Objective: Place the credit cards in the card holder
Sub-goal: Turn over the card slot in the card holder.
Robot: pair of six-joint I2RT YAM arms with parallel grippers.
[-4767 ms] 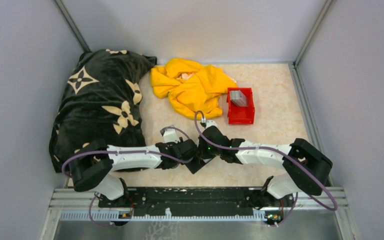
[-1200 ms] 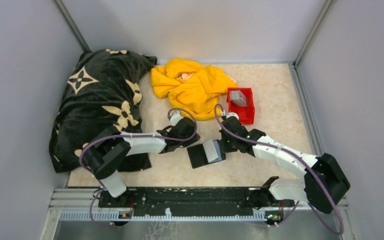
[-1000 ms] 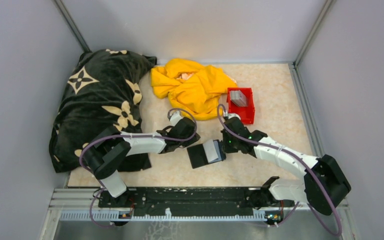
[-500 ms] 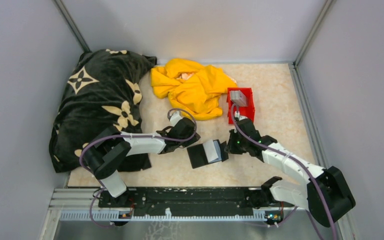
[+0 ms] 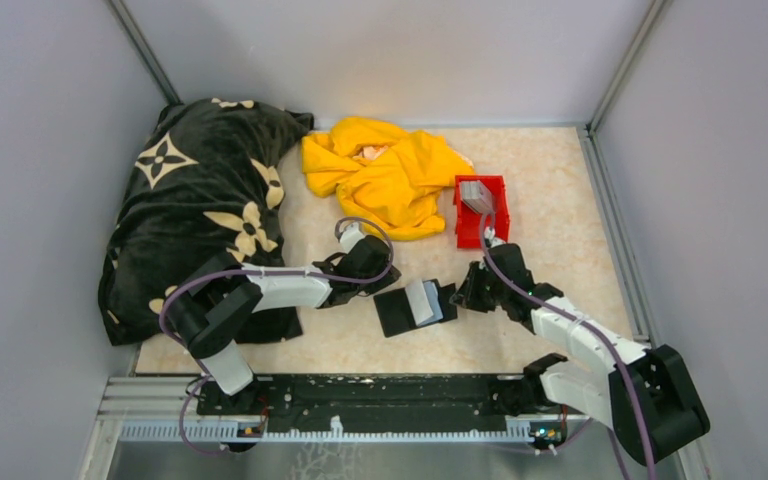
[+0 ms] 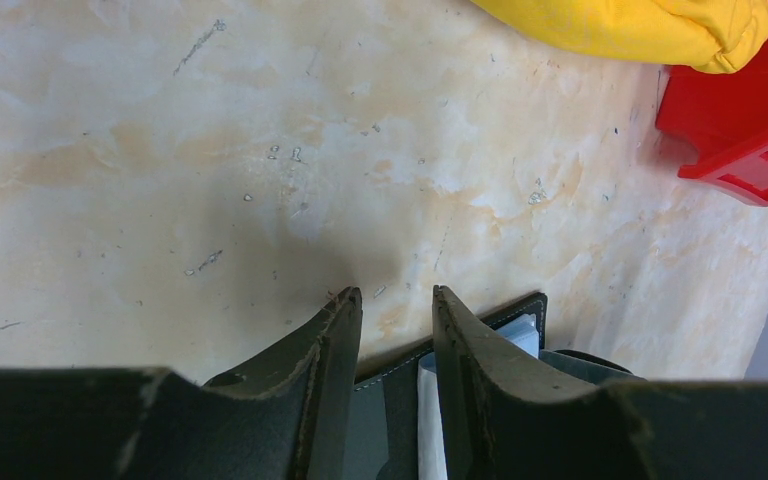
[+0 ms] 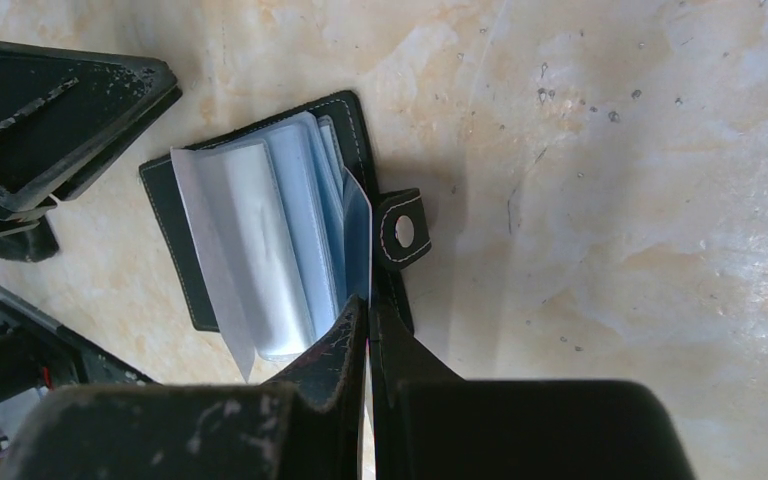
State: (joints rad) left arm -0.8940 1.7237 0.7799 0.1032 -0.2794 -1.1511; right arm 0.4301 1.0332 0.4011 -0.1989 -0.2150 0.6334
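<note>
Right fingers [image 7: 330, 345] withdrawn, shut, hold unclear, beside open black folding wallet [image 5: 410, 305].
Left fingers [image 6: 330, 330] part-open, empty; fetch thin grey cards [image 5: 476, 194] singly.

A small black stitched folding card holder [image 5: 396, 313] lies open on the table. Its clear plastic sleeves [image 7: 260, 250] fan upward and its snap tab [image 7: 401, 232] juts sideways. The grey-silver rectangular credit cards [image 5: 477, 195] sit stacked and tilted inside a red plastic bin [image 5: 501, 215], well apart from it.

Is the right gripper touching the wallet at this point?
Touching. The right wrist view shows the right gripper shut at the wallet's right edge, with a clear sleeve running in between its fingertips.
</note>
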